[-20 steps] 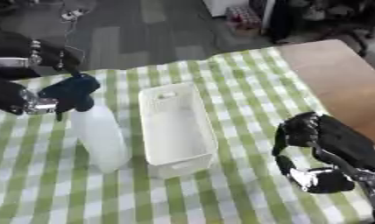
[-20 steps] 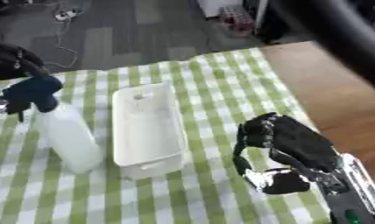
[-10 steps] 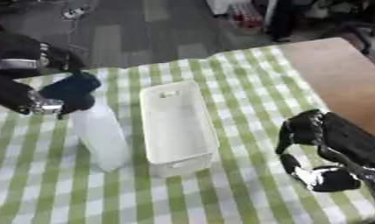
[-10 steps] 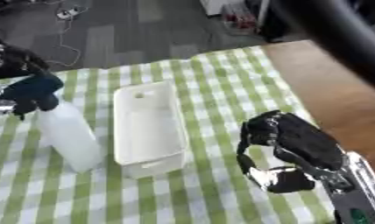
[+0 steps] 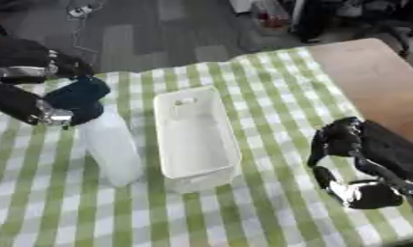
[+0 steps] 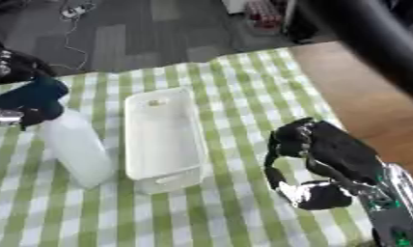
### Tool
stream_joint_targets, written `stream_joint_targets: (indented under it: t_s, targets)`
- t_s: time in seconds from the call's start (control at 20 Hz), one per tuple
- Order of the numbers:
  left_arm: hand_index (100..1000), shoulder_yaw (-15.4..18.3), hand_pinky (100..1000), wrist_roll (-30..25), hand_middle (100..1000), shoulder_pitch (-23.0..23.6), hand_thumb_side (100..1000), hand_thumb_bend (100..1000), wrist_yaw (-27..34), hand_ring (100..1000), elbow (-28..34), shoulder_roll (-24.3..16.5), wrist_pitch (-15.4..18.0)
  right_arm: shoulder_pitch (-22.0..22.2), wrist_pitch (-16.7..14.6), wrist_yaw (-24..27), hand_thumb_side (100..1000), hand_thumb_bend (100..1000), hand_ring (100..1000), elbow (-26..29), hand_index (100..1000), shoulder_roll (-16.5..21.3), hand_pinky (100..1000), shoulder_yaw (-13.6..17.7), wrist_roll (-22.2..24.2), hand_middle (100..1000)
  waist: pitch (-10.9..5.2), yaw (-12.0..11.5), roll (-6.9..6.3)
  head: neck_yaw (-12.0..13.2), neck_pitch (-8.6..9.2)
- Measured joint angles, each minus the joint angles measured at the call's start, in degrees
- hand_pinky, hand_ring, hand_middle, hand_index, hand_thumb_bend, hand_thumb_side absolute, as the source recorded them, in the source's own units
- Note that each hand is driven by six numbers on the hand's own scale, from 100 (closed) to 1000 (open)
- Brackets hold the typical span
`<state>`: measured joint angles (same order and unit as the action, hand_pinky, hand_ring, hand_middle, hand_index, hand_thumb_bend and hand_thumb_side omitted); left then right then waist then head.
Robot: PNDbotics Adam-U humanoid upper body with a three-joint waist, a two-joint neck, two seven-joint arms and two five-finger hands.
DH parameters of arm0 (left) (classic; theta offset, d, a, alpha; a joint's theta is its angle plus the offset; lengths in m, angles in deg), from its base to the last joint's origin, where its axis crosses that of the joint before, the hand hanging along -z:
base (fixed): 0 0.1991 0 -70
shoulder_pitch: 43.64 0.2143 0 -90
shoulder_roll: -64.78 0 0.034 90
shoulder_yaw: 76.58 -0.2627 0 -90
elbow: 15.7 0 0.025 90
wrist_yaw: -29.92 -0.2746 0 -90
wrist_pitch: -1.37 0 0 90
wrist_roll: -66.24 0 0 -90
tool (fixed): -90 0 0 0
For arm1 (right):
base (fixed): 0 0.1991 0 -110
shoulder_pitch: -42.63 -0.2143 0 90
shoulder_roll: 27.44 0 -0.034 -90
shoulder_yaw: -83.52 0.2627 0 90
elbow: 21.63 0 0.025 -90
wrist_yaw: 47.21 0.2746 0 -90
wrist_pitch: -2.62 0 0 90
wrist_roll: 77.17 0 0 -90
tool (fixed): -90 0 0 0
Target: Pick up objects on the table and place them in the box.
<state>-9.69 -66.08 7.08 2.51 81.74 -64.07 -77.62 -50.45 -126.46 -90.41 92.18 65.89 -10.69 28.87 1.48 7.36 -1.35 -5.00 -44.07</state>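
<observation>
Gripping the spray bottle point(image 5: 108, 144), left hand point(image 5: 28, 91) shows whole in neither eye view

I see a green-and-white checked cloth point(image 5: 269, 96) over the tabletop, with bare brown wood point(image 5: 375, 77) beyond my right hand point(image 5: 353, 159). The box point(image 5: 196, 137) looks like smooth white plastic. By my left hand point(image 5: 33, 101), the bottle point(image 5: 108, 144) is matt translucent plastic with a dark blue sprayer point(image 5: 77, 99).

No text, label, brand, number or sign can be read anywhere. The white spray bottle point(image 5: 108, 144) near the left edge of the table is showing a plain side, and the white box point(image 5: 196, 138) beside it is showing no marking that can be made out.
</observation>
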Motion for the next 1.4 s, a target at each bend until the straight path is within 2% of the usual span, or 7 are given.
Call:
stream_joint_targets:
  t_s: [1.4]
  targets:
    - [897,-0.59,871,1.61,917,1.51,1000,289,-0.45,824,-1.98,1.02,2.03,-1.88,-0.71,2.70,856,100,441,0.00,551,0.47,385,-0.35,2.90,471,0.39,1.55,-0.25,0.55,0.37]
